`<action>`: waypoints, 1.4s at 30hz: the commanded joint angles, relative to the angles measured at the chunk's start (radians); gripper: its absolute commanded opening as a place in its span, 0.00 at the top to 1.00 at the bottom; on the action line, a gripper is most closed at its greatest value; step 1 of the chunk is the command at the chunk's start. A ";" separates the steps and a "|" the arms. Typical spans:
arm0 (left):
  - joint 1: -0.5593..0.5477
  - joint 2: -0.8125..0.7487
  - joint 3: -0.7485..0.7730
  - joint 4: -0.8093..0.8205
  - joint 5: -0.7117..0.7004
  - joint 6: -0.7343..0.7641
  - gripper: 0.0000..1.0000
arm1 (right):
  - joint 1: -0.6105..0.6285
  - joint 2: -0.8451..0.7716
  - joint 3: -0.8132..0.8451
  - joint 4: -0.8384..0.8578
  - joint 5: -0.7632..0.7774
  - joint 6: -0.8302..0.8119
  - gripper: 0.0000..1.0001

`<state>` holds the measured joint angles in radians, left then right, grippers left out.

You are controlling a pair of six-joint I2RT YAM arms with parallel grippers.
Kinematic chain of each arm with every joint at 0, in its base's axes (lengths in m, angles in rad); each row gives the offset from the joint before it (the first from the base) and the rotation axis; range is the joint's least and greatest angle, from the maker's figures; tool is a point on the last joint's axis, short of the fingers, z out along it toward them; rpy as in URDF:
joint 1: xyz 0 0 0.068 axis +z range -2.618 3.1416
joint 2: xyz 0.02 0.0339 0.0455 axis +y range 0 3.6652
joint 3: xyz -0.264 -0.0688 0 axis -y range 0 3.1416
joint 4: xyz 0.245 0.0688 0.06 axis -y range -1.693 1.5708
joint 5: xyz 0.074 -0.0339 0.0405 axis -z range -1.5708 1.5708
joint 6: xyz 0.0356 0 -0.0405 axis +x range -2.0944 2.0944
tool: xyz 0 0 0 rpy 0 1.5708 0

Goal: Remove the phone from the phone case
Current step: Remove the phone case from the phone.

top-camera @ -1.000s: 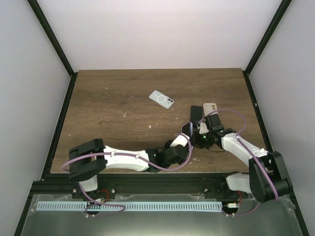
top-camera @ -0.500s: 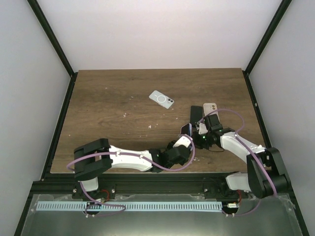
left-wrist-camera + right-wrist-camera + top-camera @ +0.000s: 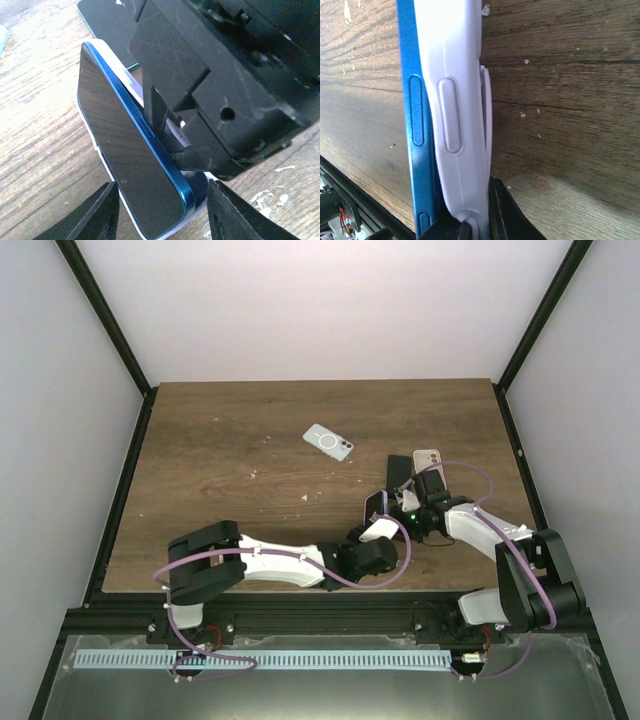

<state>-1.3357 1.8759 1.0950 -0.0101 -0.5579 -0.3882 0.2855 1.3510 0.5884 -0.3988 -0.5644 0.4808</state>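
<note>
The right pincer (image 3: 474,226) grips the white case (image 3: 457,75) at its rim. The blue phone (image 3: 125,150), partly out, stands between the spread fingers of the left pincer (image 3: 162,215): close on its edges alone, then peel away slowly.

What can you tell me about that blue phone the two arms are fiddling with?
The blue-edged phone with a dark glossy screen is propped at a tilt on the brown wooden table. Its metallic-looking side carries long buttons. A white phone case hugs its back, its rim peeled off that side. The right pincer clamps the case; the open left pincer straddles the phone's lower corner.
</note>
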 commanded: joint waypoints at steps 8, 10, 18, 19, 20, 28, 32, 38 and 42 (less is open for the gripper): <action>-0.010 0.060 0.061 -0.096 -0.136 0.045 0.54 | 0.000 -0.011 0.024 0.034 -0.061 -0.012 0.99; -0.010 0.069 0.064 -0.101 -0.149 0.059 0.55 | -0.001 -0.014 0.024 0.034 -0.066 -0.011 0.99; -0.011 0.118 0.065 -0.091 -0.240 0.173 0.50 | -0.001 -0.014 0.020 0.030 -0.104 0.001 0.99; -0.011 0.125 0.066 -0.090 -0.253 0.188 0.49 | -0.001 -0.011 0.023 0.026 -0.113 0.001 0.99; -0.011 0.130 0.067 -0.090 -0.263 0.202 0.49 | 0.000 -0.005 0.027 0.021 -0.122 0.001 0.99; -0.012 0.131 0.039 -0.037 -0.329 0.276 0.64 | 0.000 -0.002 0.028 0.021 -0.143 -0.002 0.99; -0.013 0.102 0.004 0.016 -0.329 0.291 0.73 | 0.000 -0.005 0.023 0.031 -0.144 0.001 0.99; -0.013 0.068 -0.022 0.036 -0.330 0.292 0.88 | 0.000 -0.015 0.017 0.035 -0.133 -0.003 0.99; -0.013 0.028 -0.053 0.063 -0.333 0.274 0.99 | 0.001 -0.026 0.015 0.038 -0.117 -0.005 0.99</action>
<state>-1.3685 1.9564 1.0851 0.0742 -0.8375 -0.1257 0.2836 1.3598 0.5892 -0.3336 -0.6510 0.5148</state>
